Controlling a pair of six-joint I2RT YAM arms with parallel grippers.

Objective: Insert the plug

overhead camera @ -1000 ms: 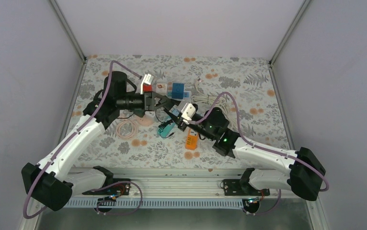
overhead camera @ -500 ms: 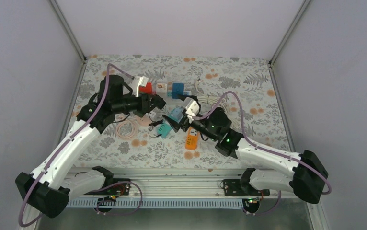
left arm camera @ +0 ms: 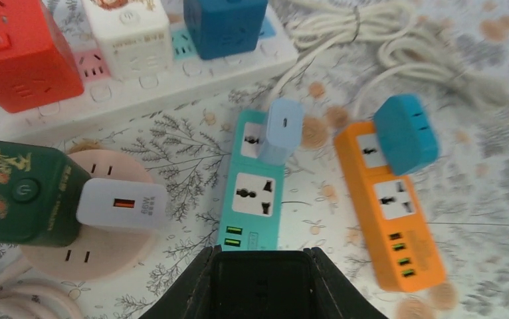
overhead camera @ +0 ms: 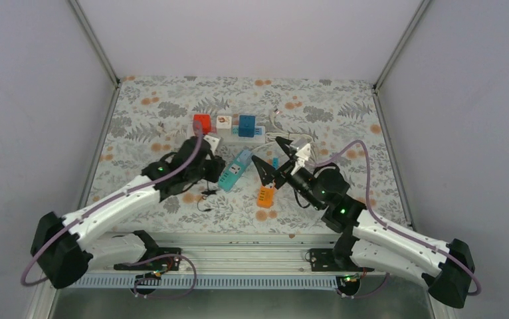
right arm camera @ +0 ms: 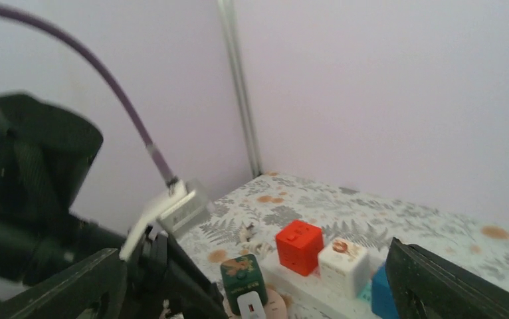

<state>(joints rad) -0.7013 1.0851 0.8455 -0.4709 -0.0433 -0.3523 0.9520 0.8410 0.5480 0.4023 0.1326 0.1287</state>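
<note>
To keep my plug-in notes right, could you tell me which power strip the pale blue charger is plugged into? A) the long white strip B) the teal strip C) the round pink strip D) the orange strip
B: in the left wrist view the pale blue charger stands in the top socket of the teal strip, beside the orange strip.

A long strip (left arm camera: pixel 125 93) lies across the far side of the desk (left arm camera: pixel 498 199), with three cube adapters (left arm camera: pixel 127 36) side by side on it and a coiled cable (left arm camera: pixel 371 33) to its right. Nearer, the middle strip (left arm camera: pixel 252 199) carries a plug (left arm camera: pixel 280 129) in its far socket. Just right of it lies the right strip (left arm camera: pixel 401 232), an adapter (left arm camera: pixel 405 133) on its far end. To the left, a round socket (left arm camera: pixel 99 252) bears a cube (left arm camera: pixel 19 193) and a charger (left arm camera: pixel 122 205).
</note>
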